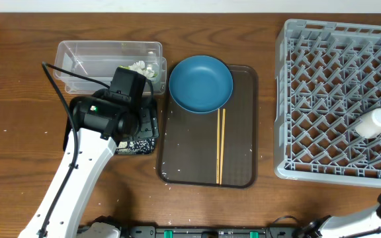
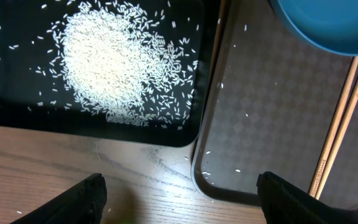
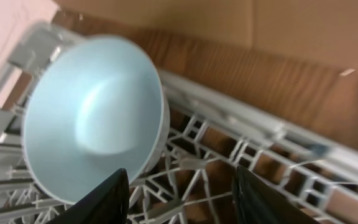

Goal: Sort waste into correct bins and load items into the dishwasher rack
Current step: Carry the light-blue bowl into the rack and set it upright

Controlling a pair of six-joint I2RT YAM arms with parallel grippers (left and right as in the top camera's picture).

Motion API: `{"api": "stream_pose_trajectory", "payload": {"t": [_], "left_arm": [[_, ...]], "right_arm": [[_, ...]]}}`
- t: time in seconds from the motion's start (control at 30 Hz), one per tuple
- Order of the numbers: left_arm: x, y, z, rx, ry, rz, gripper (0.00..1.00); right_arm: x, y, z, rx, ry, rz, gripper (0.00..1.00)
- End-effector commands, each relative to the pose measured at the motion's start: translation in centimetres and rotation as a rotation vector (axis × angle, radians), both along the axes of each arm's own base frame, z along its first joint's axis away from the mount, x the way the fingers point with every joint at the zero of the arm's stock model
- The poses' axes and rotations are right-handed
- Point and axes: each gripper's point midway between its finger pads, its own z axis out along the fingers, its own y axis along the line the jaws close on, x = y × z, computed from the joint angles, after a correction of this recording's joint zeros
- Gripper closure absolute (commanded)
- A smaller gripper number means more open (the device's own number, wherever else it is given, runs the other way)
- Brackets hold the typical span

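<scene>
One clear tub [image 1: 109,56] sits toward the surface's [image 1: 18,132] far left corner, with one crumpled tissue [image 1: 141,67] inside. Just in front of it, one black tray [image 2: 17,106] carries a heap of rice grains [image 2: 110,62]. The left end effector [image 2: 179,198] hovers over the tray's near right corner, spread wide and empty. One brown tray [image 1: 240,132] at mid-surface bears one blue dish [image 1: 200,82] at its far edge and two chopsticks [image 1: 220,145]. The rack [image 1: 339,99] at the right edge holds one cup [image 1: 374,123] and one tilted pale blue bowl [image 3: 92,118]. The right end effector [image 3: 179,199] is parted just beside the bowl, seemingly gripping nothing.
</scene>
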Motion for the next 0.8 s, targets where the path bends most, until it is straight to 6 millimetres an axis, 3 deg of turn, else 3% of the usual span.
{"api": "stream_pose_trajectory", "payload": {"t": [0.0, 0.47, 0.77], "left_arm": [[-0.1, 0.2, -0.3, 0.008, 0.013, 0.008, 0.2], [-0.1, 0.2, -0.3, 0.006, 0.013, 0.015, 0.2], [-0.1, 0.2, -0.3, 0.006, 0.013, 0.016, 0.2]], "right_arm": [[0.9, 0.1, -1.4, 0.056, -0.04, 0.01, 0.49], [2.3, -0.4, -1.6, 0.035, -0.087, 0.04, 0.55], [2.3, 0.0, 0.6, 0.021, -0.124, 0.059, 0.55]]}}
